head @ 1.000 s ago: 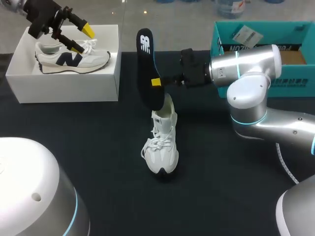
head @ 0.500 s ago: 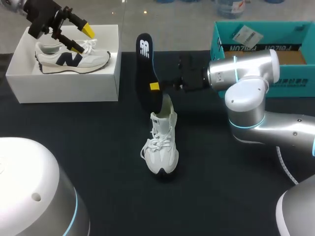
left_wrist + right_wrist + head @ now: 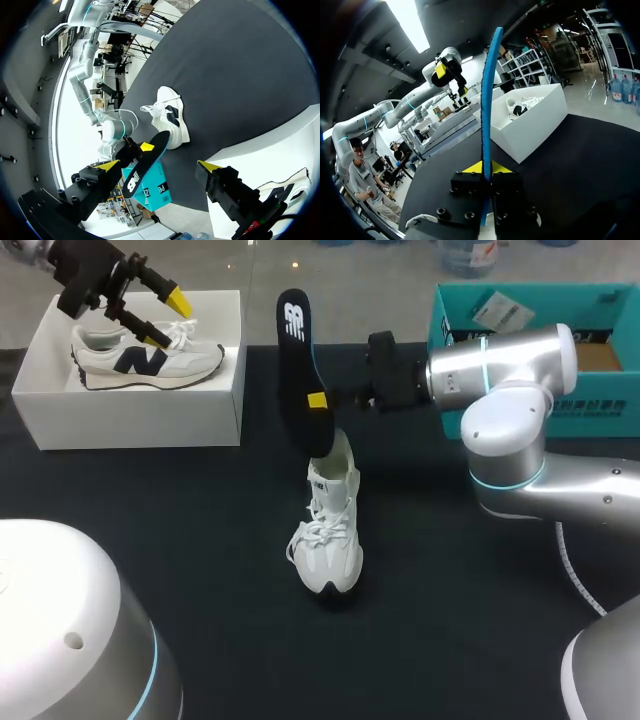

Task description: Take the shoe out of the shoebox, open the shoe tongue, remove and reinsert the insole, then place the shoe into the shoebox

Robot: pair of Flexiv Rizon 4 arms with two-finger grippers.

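Note:
A white shoe [image 3: 328,530] stands mid-table, toe toward me. My right gripper [image 3: 318,403] is shut on a black insole [image 3: 303,370], held nearly upright with its lower end at the shoe's opening. The right wrist view shows the insole [image 3: 487,100] edge-on between the yellow tips of that gripper [image 3: 484,167]. My left gripper [image 3: 165,318] hangs open over the white shoebox [image 3: 130,410], which holds a second shoe [image 3: 145,358]. Ahead of the left gripper [image 3: 159,166] in its wrist view are the shoe [image 3: 170,117] and the insole [image 3: 145,162].
A teal cardboard box [image 3: 530,340] sits at the back right, behind my right arm. The white shoebox takes up the back left corner. Dark table surface [image 3: 200,540] lies on both sides of the shoe.
My right gripper dipped the insole toward the shoe's opening, then lifted it a little again. The left arm has not moved.

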